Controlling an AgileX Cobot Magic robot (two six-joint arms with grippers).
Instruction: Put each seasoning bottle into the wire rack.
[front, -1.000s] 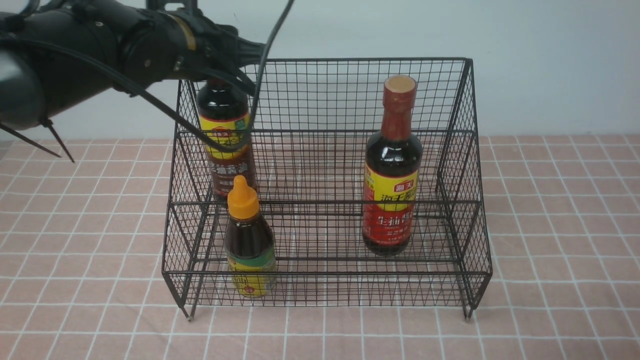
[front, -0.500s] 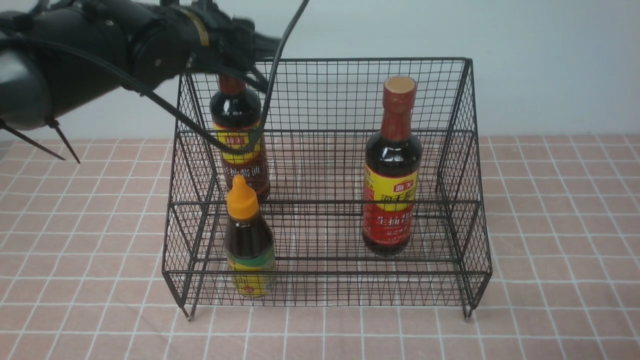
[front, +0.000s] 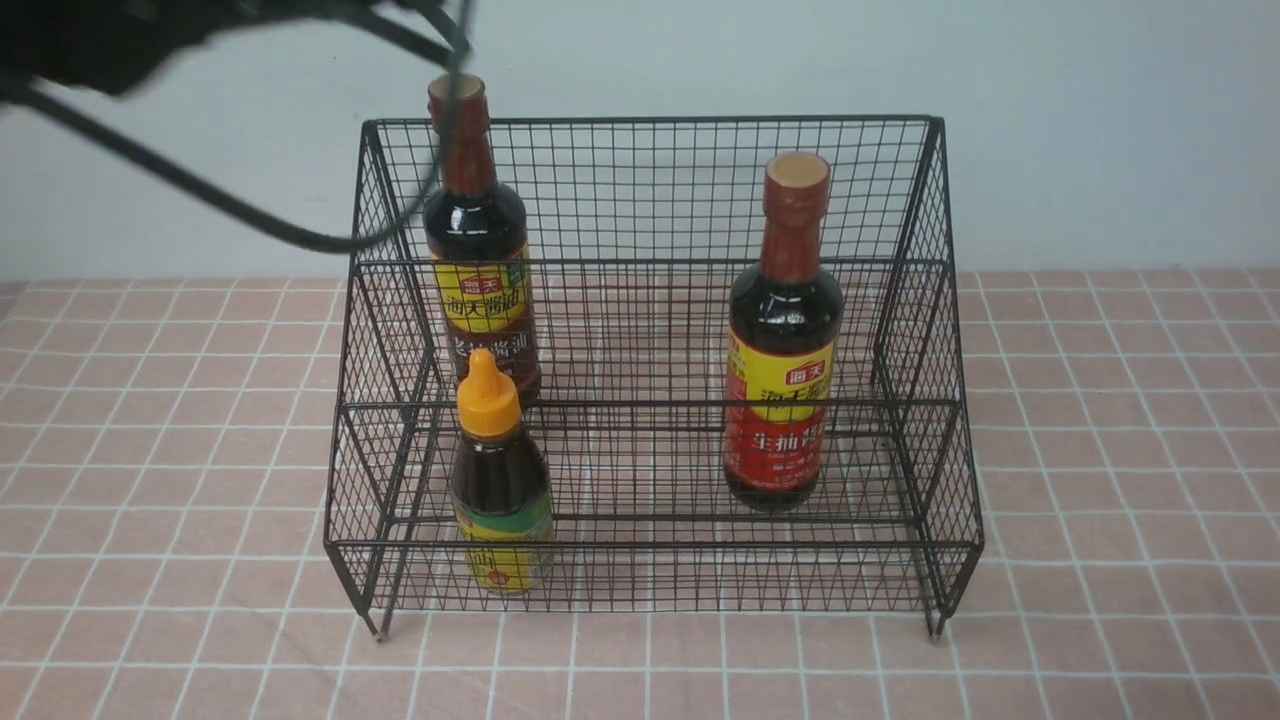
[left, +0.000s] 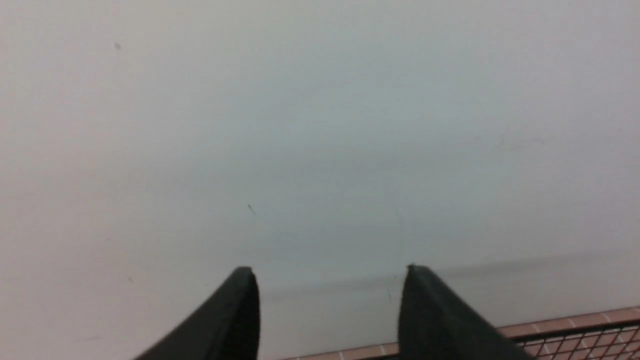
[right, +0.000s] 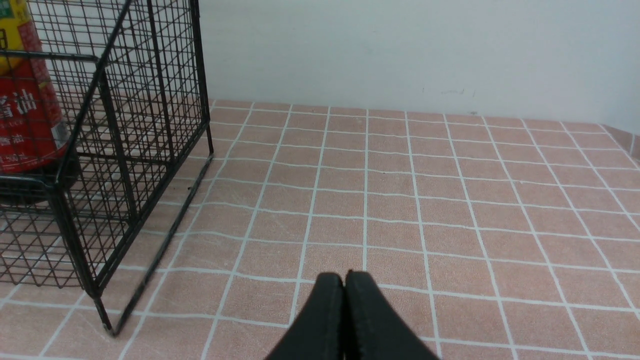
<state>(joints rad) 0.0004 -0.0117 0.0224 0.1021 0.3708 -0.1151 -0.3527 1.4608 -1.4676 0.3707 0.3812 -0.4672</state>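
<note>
The left gripper hangs above the wire rack with its jaws apart on nothing but wall, while the right gripper is pressed shut, low over the tiled worktop beside the rack. All three bottles stand upright inside: one tall bottle on the upper left shelf, the short bottle just below in front, the other tall bottle at right. The task looks finished, so the left arm need only pull clear, minding its cable draped by the rack's left corner.
</note>
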